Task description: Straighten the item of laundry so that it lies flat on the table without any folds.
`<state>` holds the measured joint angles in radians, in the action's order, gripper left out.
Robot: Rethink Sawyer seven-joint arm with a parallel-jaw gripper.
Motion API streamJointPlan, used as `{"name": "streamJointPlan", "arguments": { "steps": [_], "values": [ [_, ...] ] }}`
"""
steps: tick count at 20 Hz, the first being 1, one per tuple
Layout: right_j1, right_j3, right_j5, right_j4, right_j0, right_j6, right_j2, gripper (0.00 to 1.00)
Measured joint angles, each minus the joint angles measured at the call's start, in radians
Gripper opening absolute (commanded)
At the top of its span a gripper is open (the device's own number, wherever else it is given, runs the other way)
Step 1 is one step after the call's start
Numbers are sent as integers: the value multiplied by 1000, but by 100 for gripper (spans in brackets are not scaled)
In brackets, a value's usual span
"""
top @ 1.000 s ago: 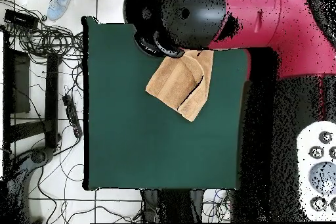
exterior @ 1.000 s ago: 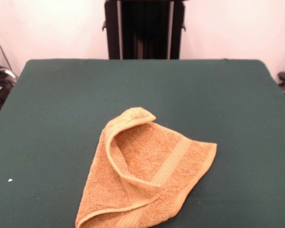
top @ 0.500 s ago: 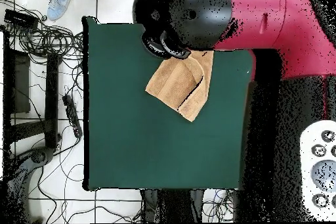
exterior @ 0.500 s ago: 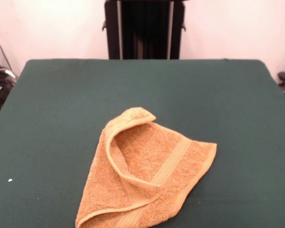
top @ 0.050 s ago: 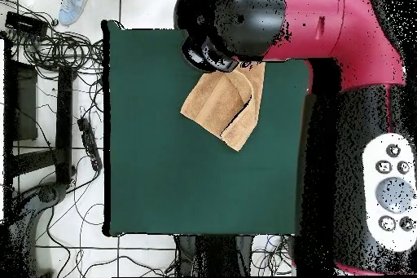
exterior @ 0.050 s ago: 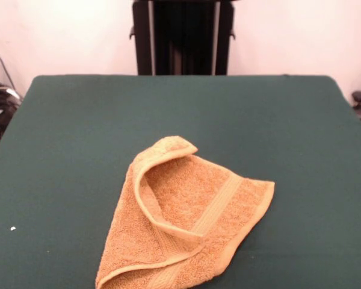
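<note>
Towel [exterior @ 0.050 s ago: 186, 220] is orange-tan terry, not flat: folded over on itself into a rough triangle/wedge. One flap is curled over along the left side in the front view, its hemmed edge standing up in a loop near the top corner. A ribbed woven band runs diagonally across the exposed middle; a second hem runs along the bottom edge. Right corner lies flat and pointed.

Position: on the green counter [exterior @ 0.050 s ago: 78, 120], at the camera-side edge in the front view, its lower corner cut off by the frame bottom. Overhead, towel [top @ 0.050 s ago: 224, 103] sits by the top edge of the counter [top @ 0.050 s ago: 163, 177], partly under the arm [top @ 0.050 s ago: 326, 22].

Claw: front view shows none of it; overhead the arm's black head covers it, so can't tell open or closed, but it is up above the table and has hold of nothing.
</note>
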<state>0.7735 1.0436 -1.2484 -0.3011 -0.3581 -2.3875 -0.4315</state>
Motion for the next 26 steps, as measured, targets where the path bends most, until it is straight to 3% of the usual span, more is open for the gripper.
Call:
{"name": "streamJointPlan", "arguments": {
  "steps": [26],
  "values": [
    [-273, -9, 198, -38, 9, 0, 27, 100]
  ]
}}
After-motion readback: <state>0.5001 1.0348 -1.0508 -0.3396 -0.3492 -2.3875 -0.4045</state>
